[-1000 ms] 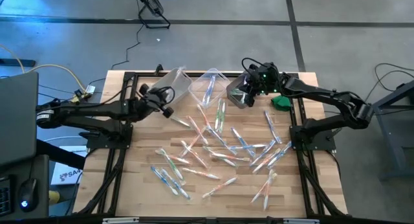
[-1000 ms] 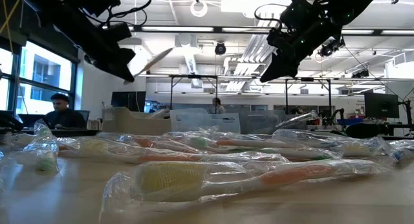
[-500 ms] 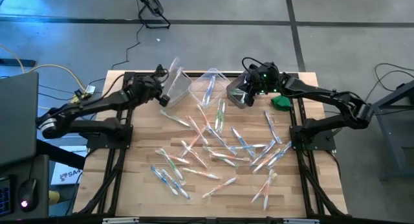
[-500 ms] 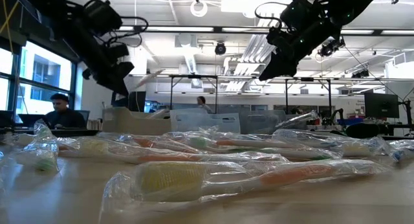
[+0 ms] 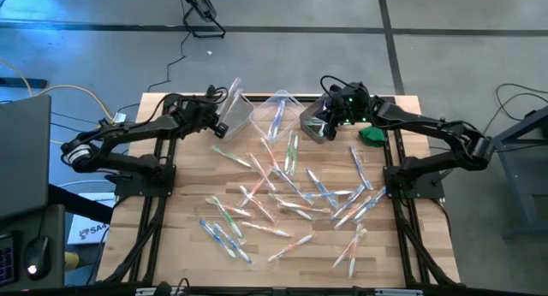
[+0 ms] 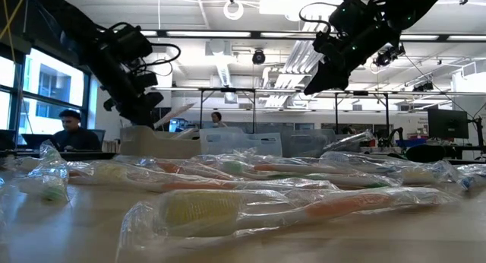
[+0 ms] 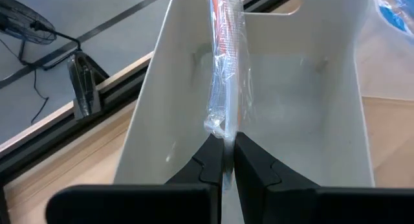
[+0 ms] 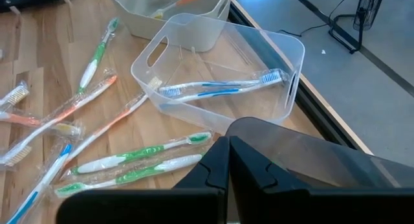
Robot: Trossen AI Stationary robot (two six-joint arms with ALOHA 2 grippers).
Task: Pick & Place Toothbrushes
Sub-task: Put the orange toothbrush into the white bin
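Many wrapped toothbrushes (image 5: 291, 193) lie scattered flat on the wooden table. Three plastic bins stand at the far edge. My left gripper (image 7: 226, 153) hovers over the left bin (image 5: 233, 115), shut on an orange toothbrush in its wrapper (image 7: 225, 62); the low view shows this toothbrush (image 6: 175, 115) just above the bin. My right gripper (image 8: 226, 156) is shut and empty, held above the right bin (image 5: 315, 125). The middle bin (image 8: 220, 62) holds a blue toothbrush (image 8: 220, 88). My left gripper pinches the near end of the toothbrush's wrapper (image 7: 220, 130) between its two fingers. The toothbrush runs on straight ahead of the fingers, in line with them, over the inside of the left bin (image 7: 304, 107). It is lifted clear, slanting a little upward.
A small green object (image 5: 371, 133) lies near the table's far right corner. Black frame rails run along the left and right sides. In the low view a wrapped toothbrush (image 6: 288, 210) lies close to the camera. A person (image 6: 70, 130) sits in the room beyond.
My left gripper, holding the orange toothbrush, has swung toward the far edge and come down over the left bin; the toothbrush now hangs lower, just above the bin's rim. The right arm has kept still.
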